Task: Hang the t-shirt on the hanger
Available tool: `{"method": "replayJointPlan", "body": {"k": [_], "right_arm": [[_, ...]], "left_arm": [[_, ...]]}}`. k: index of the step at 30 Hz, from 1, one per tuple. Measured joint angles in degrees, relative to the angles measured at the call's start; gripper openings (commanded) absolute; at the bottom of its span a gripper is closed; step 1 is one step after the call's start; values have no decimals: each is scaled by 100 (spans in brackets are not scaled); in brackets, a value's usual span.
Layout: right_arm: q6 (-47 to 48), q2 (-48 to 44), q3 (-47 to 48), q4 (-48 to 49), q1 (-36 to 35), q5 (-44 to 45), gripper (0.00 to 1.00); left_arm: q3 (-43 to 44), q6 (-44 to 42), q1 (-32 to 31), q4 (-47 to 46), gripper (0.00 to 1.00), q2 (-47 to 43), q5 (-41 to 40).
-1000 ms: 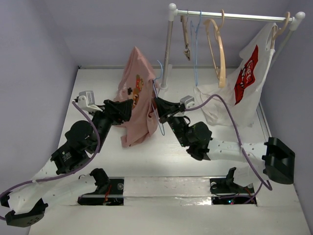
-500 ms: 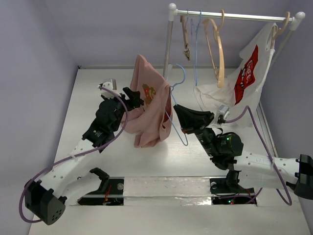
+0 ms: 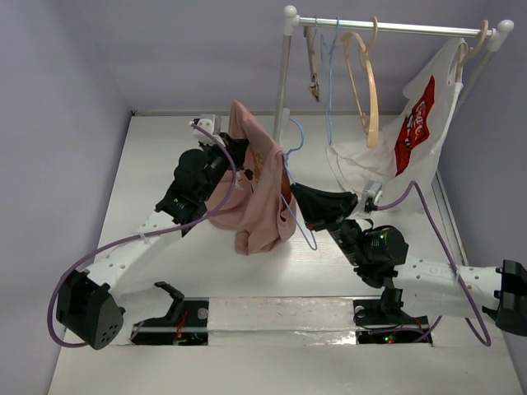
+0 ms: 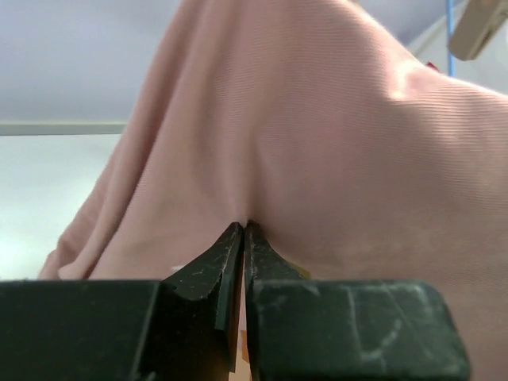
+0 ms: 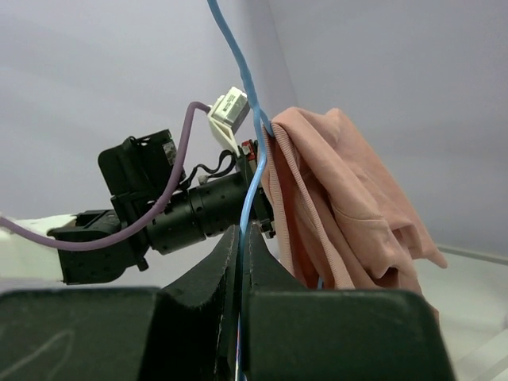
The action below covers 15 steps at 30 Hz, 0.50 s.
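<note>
We see the pink t-shirt (image 3: 255, 193) hanging over the middle of the table (image 3: 148, 164), between the two arms. The left pincer (image 3: 234, 158) is pressed against the shirt's left side, up near the top. In the left wrist view the left pincer (image 4: 243, 228) is squeezed tight. A small fold of the t-shirt (image 4: 317, 143) is nipped between its tips, and the rest of the cloth rises above and behind it.

The right pincer (image 3: 298, 197) is just to the right of the shirt. It is squeezed tight too (its own camera shows this best). There the right pincer (image 5: 241, 232) has the thin blue wire of the hanger (image 5: 248, 159) between its tips. The t-shirt (image 5: 341, 206) is draped over that wire a little above the tips and falls down on the right.

The hanger (image 3: 300, 132) stands nearly upright. Its curled hook is at the top, near the post of the rack (image 3: 395, 27), and its long wire slants down toward us. The shirt's long way also runs up and down, with a bunched top by the hook and a drooping bottom edge. We cannot tell if that edge touches the table. Wooden hangers (image 3: 368, 82) and a white shirt (image 3: 416, 123) hang on the rack.
</note>
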<state>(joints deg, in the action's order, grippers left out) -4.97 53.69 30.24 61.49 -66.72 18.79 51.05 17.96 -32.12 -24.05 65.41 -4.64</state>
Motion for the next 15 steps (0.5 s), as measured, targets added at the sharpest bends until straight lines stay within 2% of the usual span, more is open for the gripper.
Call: {"method": "replayJointPlan", "body": {"k": [4, 11, 15], "right_arm": [[4, 90, -9, 118, 0, 11, 0], [4, 442, 2, 343, 37, 24, 0], [-46, 643, 44, 382, 181, -4, 0]], "left_arm": [[-72, 72, -2, -46, 0, -155, 164], [-1113, 446, -2, -107, 0, -1545, 356], [-1587, 634, -249, -181, 0, -1945, 483]]}}
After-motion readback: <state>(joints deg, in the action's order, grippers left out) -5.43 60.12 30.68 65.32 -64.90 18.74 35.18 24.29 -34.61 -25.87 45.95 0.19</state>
